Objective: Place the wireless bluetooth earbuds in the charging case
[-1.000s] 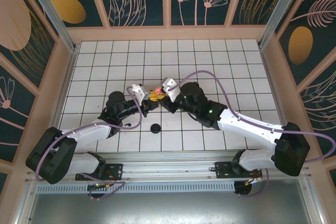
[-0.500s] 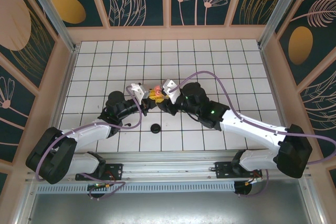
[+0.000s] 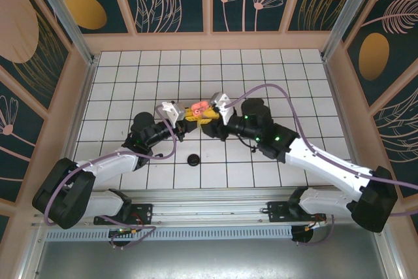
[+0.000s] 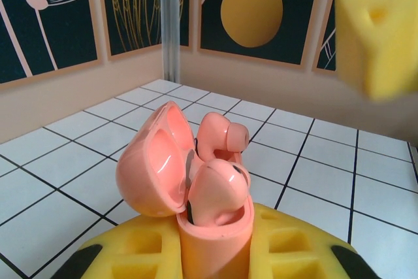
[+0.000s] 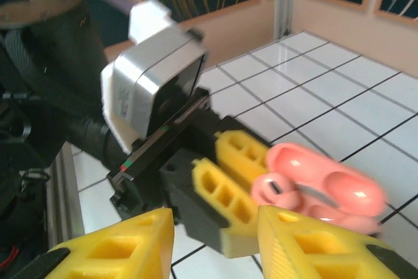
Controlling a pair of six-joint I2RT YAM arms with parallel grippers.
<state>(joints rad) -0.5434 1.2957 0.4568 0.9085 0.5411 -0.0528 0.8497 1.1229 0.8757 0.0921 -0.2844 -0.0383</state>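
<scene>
My left gripper [image 4: 215, 253] is shut on the salmon-pink charging case [image 4: 215, 243], holding it upright between yellow pads with the lid [image 4: 153, 164] swung open to the left. Two salmon-pink earbuds sit in it. The near one [image 4: 219, 197] fills the front well and the far one [image 4: 221, 136] stands higher behind it. From above, the case [image 3: 199, 106] lies between both grippers. My right gripper [image 5: 215, 227] is open with nothing between its pads, just short of the case [image 5: 326, 187]. One of its fingers [image 4: 379, 24] shows at the upper right of the left wrist view.
A black round disc [image 3: 193, 159] lies on the white tiled floor [image 3: 261, 76] in front of the left arm. Wooden walls with patterned panels enclose the floor on three sides.
The right gripper has opened and moved up, still close to the case. The case's pink top now shows more plainly from above. The left gripper has kept its hold.
</scene>
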